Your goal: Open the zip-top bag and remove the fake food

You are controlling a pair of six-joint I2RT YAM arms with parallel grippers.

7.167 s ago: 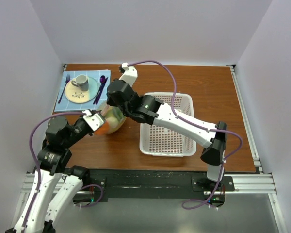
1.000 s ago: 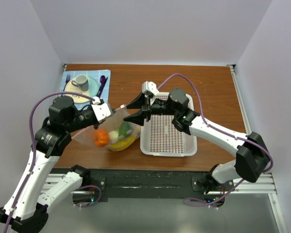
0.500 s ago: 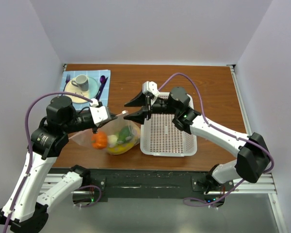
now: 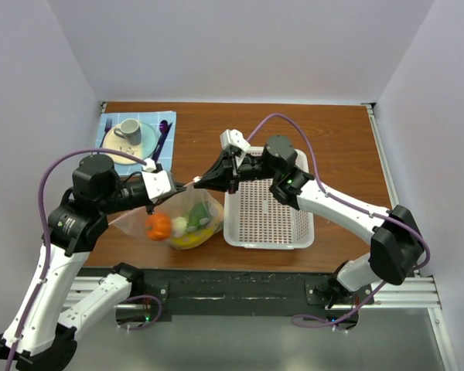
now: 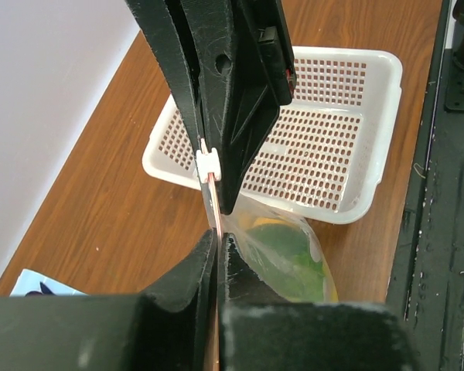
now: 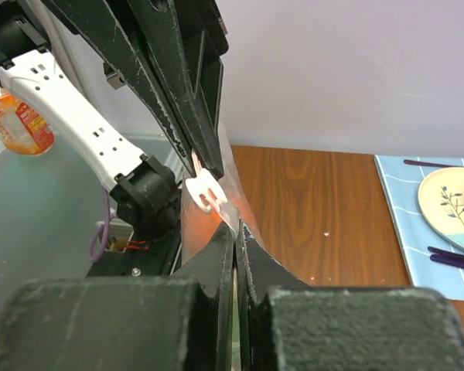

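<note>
One zip-top bag (image 4: pixel 187 210), four visible fake food pieces (image 4: pixel 158 225), one basket (image 4: pixel 267 241), one plate (image 4: pixel 145 145), one cup (image 4: pixel 128 131), two arms (image 4: pixel 62 232) (image 4: pixel 340 210).

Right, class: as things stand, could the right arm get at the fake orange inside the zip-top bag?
Probably not. The right gripper is shut on the zip-top bag at its pink strip, as is the left gripper, and the mouth looks zipped. The fake orange lies inside, behind clear plastic.

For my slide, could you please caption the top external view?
Left gripper and right gripper pinch the zip-top bag, fake food inside.
</note>
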